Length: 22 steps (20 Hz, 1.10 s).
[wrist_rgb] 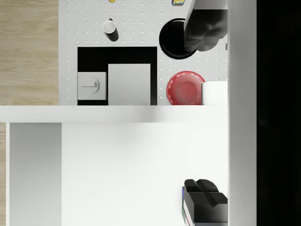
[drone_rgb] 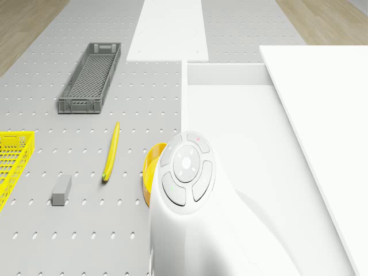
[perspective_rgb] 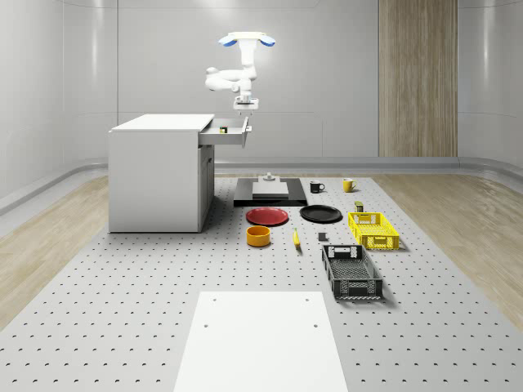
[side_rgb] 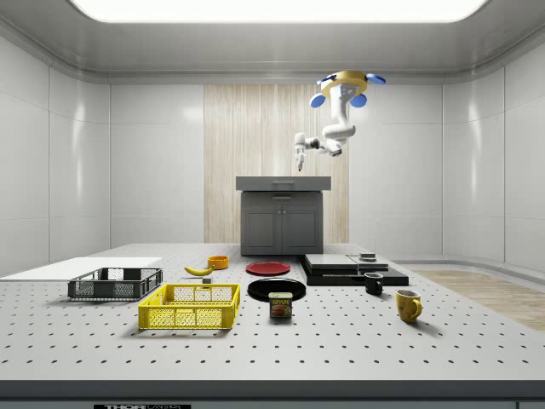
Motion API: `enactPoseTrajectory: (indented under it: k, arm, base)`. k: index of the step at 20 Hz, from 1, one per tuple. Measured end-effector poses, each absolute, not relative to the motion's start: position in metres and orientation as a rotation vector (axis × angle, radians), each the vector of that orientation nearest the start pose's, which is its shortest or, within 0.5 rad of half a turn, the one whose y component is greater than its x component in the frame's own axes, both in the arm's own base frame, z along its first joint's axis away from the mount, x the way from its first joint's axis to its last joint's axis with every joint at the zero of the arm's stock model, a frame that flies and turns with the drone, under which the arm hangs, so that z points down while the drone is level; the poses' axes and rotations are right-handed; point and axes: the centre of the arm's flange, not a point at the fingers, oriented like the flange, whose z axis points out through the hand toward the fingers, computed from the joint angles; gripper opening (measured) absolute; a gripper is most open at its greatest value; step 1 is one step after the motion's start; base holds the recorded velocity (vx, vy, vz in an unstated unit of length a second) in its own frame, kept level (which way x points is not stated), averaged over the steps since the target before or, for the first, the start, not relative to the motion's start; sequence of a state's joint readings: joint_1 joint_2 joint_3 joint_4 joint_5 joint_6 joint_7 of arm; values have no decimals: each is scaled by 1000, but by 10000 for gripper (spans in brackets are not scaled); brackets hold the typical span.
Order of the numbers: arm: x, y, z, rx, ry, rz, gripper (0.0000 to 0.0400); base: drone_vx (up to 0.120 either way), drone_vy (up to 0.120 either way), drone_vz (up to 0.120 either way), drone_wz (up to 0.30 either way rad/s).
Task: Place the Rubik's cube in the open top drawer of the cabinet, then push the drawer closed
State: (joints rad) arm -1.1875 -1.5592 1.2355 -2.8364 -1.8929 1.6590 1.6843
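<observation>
The white cabinet (perspective_rgb: 159, 171) has its top drawer (perspective_rgb: 231, 133) pulled out toward the whole-scene view's right. A small multicoloured Rubik's cube (perspective_rgb: 223, 128) lies inside the drawer. In the wrist view a coloured edge of the cube (wrist_rgb: 183, 209) peeks out beside one dark finger (wrist_rgb: 204, 202); the other finger (wrist_rgb: 203, 29) is far from it. My gripper (perspective_rgb: 245, 104) hangs open just above the drawer (wrist_rgb: 141, 169), holding nothing. The drone (perspective_rgb: 246, 39) hovers high over the drawer's outer end. In the side view the gripper (side_rgb: 300, 162) sits just above the cabinet (side_rgb: 283, 213).
On the perforated tabletop past the drawer lie a black slab with grey blocks (perspective_rgb: 270, 193), a red plate (perspective_rgb: 267, 216), a black plate (perspective_rgb: 320, 214), an orange bowl (perspective_rgb: 258, 236), a banana (drone_rgb: 111, 150), a yellow crate (perspective_rgb: 373, 229) and a grey crate (perspective_rgb: 352, 272).
</observation>
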Motion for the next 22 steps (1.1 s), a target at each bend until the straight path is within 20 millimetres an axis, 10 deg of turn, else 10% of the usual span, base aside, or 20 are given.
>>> enactPoseTrajectory:
  k: [11, 22]
  arm:
    - [304, -52, 593, -1119, 428, 765, 400]
    - [306, -92, 626, -1432, 585, 636, 400]
  base:
    - [0, 120, -25, 0]
    - [0, 4, -58, 0]
